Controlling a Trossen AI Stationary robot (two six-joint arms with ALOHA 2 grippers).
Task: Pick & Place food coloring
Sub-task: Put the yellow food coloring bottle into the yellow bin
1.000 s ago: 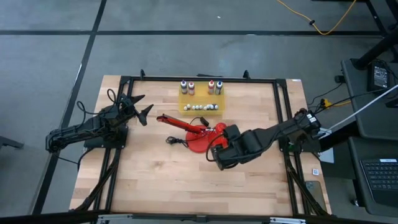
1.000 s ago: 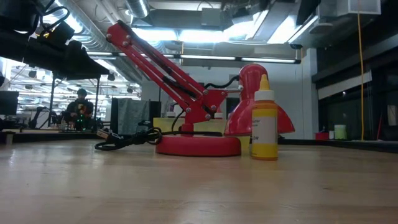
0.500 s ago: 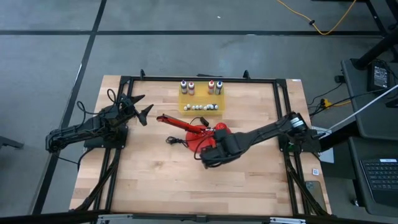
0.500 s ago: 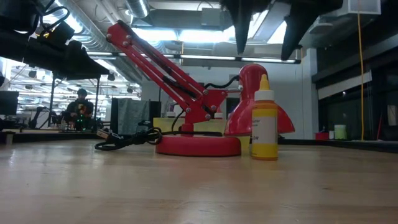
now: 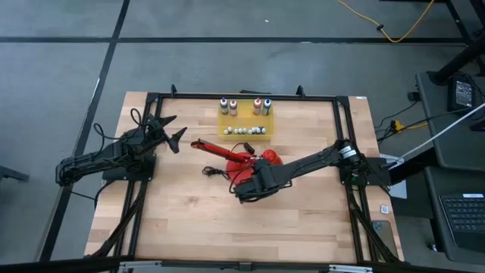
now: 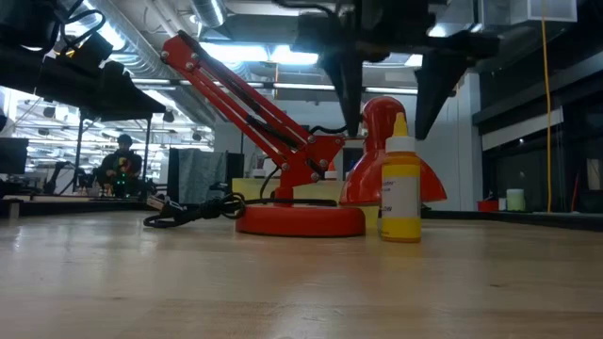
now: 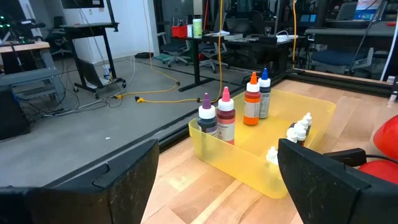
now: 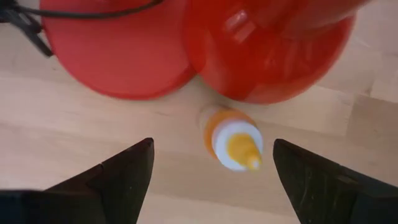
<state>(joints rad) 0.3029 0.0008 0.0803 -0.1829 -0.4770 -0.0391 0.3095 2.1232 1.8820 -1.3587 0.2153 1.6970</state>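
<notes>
One yellow bottle (image 6: 400, 191) stands upright on the bench (image 5: 197, 220), just beside the red lamp (image 6: 300, 220). The right end effector (image 6: 388, 85) hangs directly above it, fingers apart, one each side of the tip, not touching. Four more bottles (image 7: 235, 109) stand in the yellow tray (image 7: 249, 169) at the bench's far edge, with small white-capped bottles also inside. The left end effector (image 5: 168, 130) waits near the left edge, fingers apart, empty.
</notes>
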